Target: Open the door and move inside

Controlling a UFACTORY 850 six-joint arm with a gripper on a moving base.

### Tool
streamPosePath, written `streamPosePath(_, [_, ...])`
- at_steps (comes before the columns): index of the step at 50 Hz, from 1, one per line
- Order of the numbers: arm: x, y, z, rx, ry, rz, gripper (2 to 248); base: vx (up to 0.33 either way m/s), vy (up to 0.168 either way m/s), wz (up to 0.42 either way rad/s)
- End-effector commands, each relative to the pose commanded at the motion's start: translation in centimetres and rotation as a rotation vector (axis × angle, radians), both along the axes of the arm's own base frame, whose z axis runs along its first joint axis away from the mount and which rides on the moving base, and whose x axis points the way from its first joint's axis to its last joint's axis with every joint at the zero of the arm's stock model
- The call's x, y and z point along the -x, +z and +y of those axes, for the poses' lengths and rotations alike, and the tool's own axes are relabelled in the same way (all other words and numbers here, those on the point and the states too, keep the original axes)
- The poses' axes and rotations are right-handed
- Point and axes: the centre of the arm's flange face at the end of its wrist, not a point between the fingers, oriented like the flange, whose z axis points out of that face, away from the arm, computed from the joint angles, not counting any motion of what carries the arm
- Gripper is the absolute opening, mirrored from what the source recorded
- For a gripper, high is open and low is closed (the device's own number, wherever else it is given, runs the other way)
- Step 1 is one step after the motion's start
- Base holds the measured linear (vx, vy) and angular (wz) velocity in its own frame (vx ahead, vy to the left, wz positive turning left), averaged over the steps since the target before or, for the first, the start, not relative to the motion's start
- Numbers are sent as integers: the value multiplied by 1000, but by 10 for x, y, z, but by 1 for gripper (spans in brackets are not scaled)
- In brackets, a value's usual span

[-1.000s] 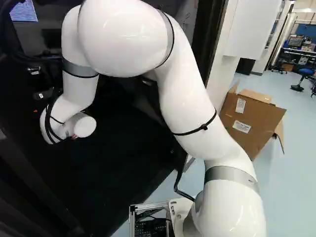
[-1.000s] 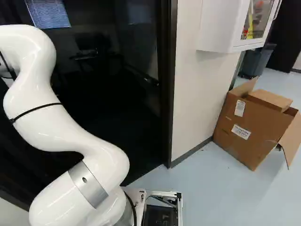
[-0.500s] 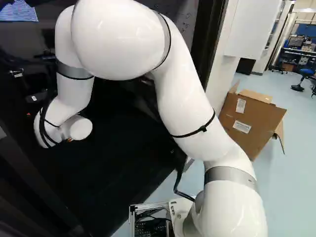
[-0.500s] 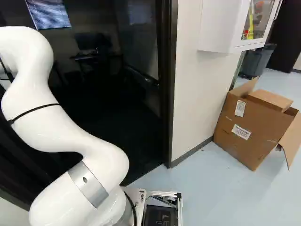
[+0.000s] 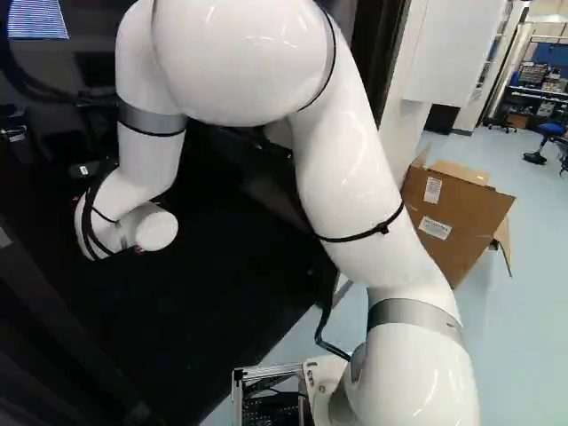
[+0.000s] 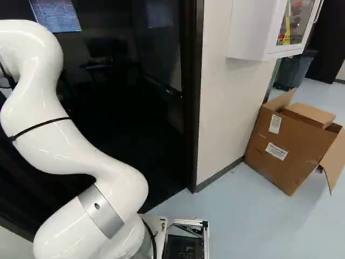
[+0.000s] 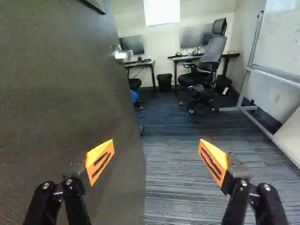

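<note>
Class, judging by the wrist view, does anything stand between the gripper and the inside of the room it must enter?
Yes, partly: the door covers one side of the way ahead of the open gripper. Past its edge, nothing visible blocks the near carpet; an office chair stands farther in.
</note>
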Motion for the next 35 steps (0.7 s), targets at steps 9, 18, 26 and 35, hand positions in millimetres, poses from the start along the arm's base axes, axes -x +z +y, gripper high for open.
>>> streamPosePath(9, [0, 2, -18, 1, -46, 19, 247, 0, 0, 0])
streamPosePath(18, [-1, 3, -37, 1, -91, 36, 247, 0, 0, 0])
streamPosePath(26, [0, 5, -53, 3, -125, 48, 247, 0, 0, 0])
streamPosePath(35, [1, 6, -69, 9, -146, 55, 247, 0, 0, 0])
